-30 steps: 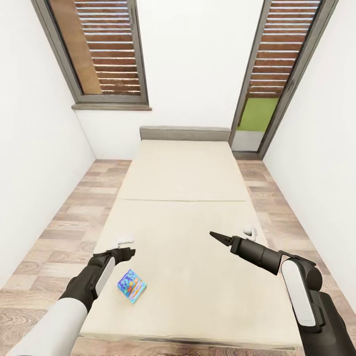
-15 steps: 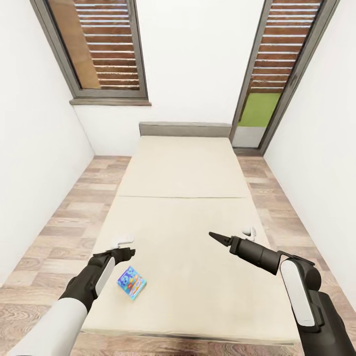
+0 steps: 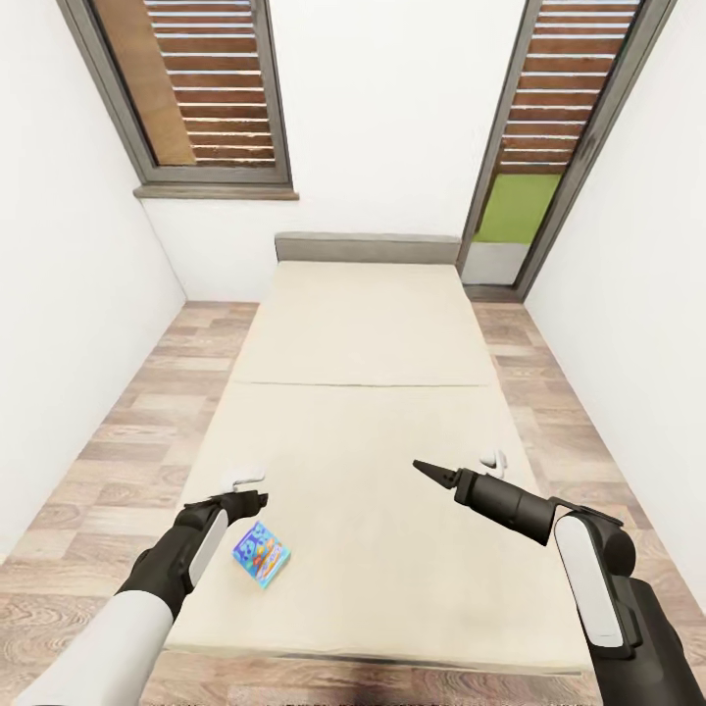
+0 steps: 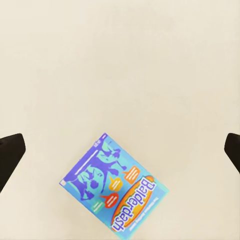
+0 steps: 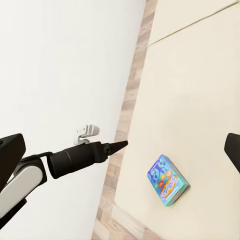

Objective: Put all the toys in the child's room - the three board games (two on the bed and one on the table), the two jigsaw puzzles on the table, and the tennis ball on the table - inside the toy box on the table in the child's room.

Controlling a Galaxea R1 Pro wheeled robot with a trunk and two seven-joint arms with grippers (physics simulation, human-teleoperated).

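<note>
The blue game (image 3: pixel 261 553) is lying flat on the bed (image 3: pixel 373 412) near its foot, just beside the left end effector (image 3: pixel 247 502), whose fingers are spread wide and empty. It should centre over the box and descend squarely before closing.

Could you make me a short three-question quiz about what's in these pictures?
1. True or false: the small blue board game lies on the bed.
2. Which tool is nearer the game: A) left tool B) right tool?
3. What word is printed on the game's cover?

Key: 1 true. 2 A; the game lies just beside it. 3 "Balderdash", legible in the left wrist view.
</note>
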